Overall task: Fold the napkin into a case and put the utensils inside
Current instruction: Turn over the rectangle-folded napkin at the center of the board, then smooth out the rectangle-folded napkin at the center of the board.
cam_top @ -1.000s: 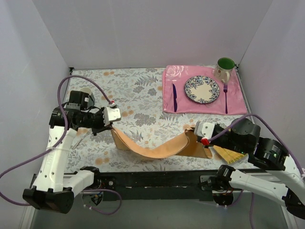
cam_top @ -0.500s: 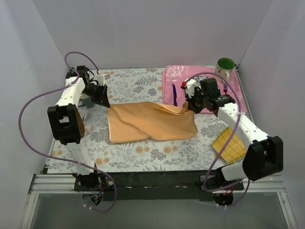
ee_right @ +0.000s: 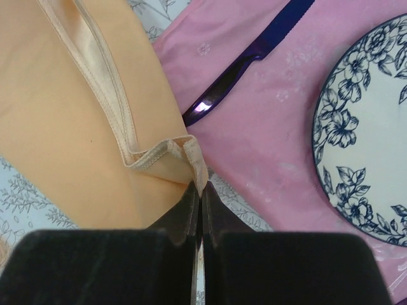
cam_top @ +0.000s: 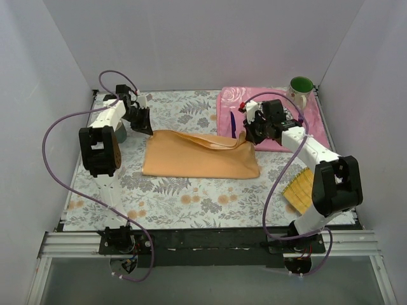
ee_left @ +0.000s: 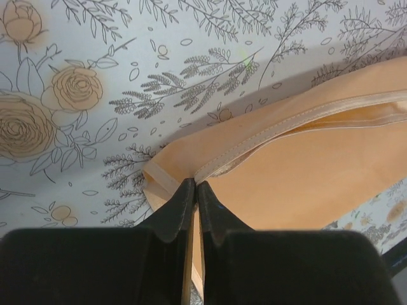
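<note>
Roughly mid-table, peach napkin [cam_top: 197, 162] lies folded, right end lapping onto pink placemat [cam_top: 229, 101]. Far-left corner clenched in left gripper [ee_left: 194, 187], far-right corner clenched in right gripper [ee_right: 198, 190]. Purple knife [ee_right: 245, 63] on placemat, handle seemingly touching cloth edge.

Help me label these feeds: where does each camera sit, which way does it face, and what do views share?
Top external: fixed above and behind the bases, looking down across the table; both arms show, left gripper and right gripper shut on the napkin's corners.
Left wrist: on that wrist, looking down past its shut fingers at a napkin corner.
Right wrist: on that wrist, looking down past its shut fingers at the other corner, knife, plate, placemat.
Shared: napkin in all three; knife and placemat in top and right wrist.
</note>
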